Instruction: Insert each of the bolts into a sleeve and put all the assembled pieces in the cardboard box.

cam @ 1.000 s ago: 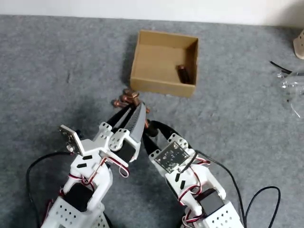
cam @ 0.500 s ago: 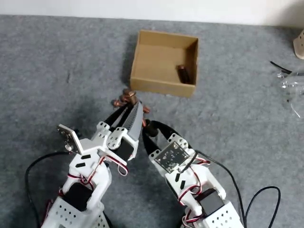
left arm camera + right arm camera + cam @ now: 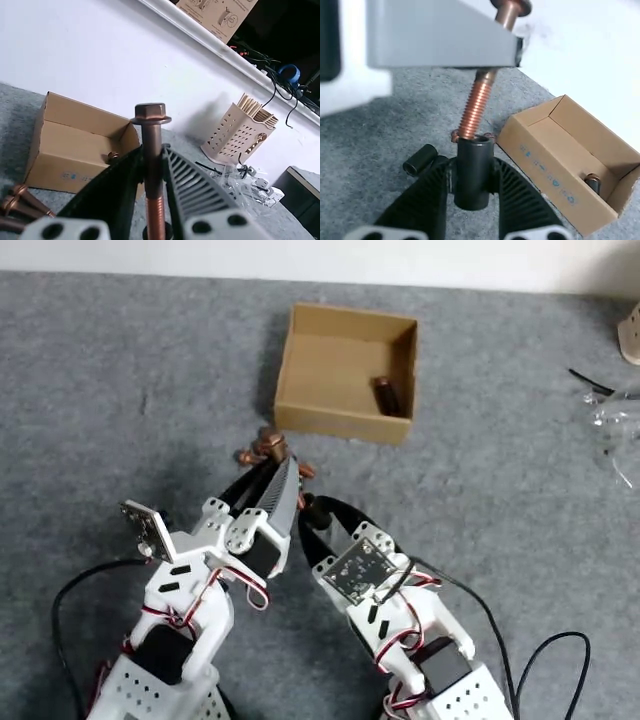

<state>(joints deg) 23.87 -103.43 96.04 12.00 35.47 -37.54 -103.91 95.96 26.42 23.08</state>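
Observation:
My left gripper is shut on a copper bolt, held upright with its hex head on top. Right beside it, my right gripper is shut on a black sleeve. The bolt's threaded tip sits at the sleeve's open mouth. Loose bolts lie on the grey mat just beyond the grippers, and loose sleeves lie close by. The cardboard box stands farther back, with one assembled piece in its right corner.
Clear plastic bags and a black wire lie at the far right of the mat. A perforated beige holder stands near the white wall behind. Bare mat stretches left of the box and right of the arms.
The left arm has shifted a little to the left with the bolt. The right gripper with the sleeve has stayed still under it. Both grips are unchanged.

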